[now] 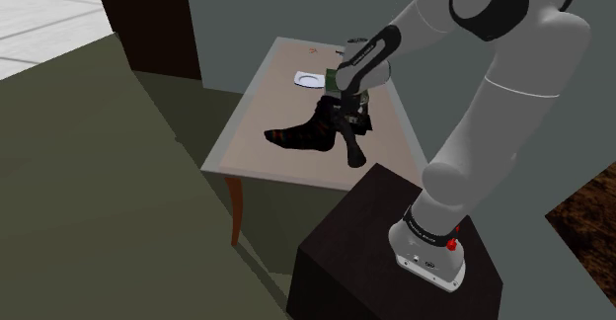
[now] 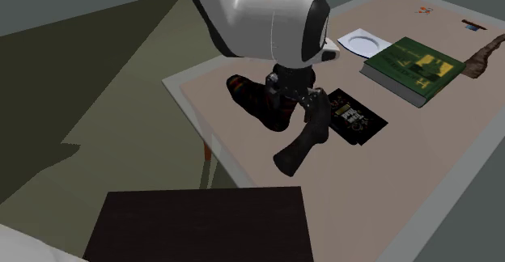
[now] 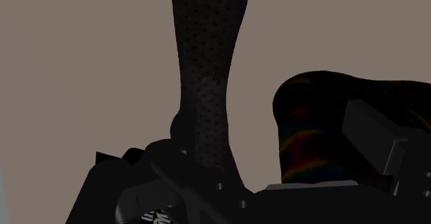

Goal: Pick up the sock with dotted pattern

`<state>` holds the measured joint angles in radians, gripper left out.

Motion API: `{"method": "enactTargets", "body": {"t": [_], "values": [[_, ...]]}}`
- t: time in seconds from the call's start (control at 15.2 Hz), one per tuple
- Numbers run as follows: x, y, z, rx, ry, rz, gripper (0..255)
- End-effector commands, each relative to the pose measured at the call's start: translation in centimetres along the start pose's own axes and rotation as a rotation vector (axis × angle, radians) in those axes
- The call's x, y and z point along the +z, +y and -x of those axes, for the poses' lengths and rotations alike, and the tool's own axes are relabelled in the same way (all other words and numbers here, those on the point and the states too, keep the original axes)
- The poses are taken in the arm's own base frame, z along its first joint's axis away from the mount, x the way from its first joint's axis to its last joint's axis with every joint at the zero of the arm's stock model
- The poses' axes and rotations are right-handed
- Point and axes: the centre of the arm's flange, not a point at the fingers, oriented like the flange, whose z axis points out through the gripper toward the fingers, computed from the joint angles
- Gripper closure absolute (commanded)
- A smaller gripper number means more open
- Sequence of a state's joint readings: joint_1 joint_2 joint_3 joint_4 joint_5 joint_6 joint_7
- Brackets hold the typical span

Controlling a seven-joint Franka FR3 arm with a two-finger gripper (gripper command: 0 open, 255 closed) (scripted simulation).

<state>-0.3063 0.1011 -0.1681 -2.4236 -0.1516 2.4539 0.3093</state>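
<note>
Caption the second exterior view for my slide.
Franka end effector at a dark dotted sock, next to a red-striped sock and a green book on the table.

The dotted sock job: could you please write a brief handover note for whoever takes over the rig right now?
Gripper: low over the table, at one end of the dotted sock; a grasp cannot be confirmed.
Things: the dotted sock lies next to the dark sock with red stripes, near the table's edge by the stand.
Done: approach.
Left: confirm the grip, then lift the dotted sock clear.
</note>
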Motion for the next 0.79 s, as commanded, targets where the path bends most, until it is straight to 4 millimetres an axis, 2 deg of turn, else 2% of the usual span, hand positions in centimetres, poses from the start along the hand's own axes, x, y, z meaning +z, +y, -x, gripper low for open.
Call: {"method": "enactTargets", "body": {"t": [0.0,0.4,0.73], "values": [[2.1,1.2,-1.3,0.034,-0.001,0.011,0],[7.8,4.2,-4.8,0.13,-0.007,0.041,0],[10.4,3.9,-5.0,0.13,-0.007,0.041,0]]}}
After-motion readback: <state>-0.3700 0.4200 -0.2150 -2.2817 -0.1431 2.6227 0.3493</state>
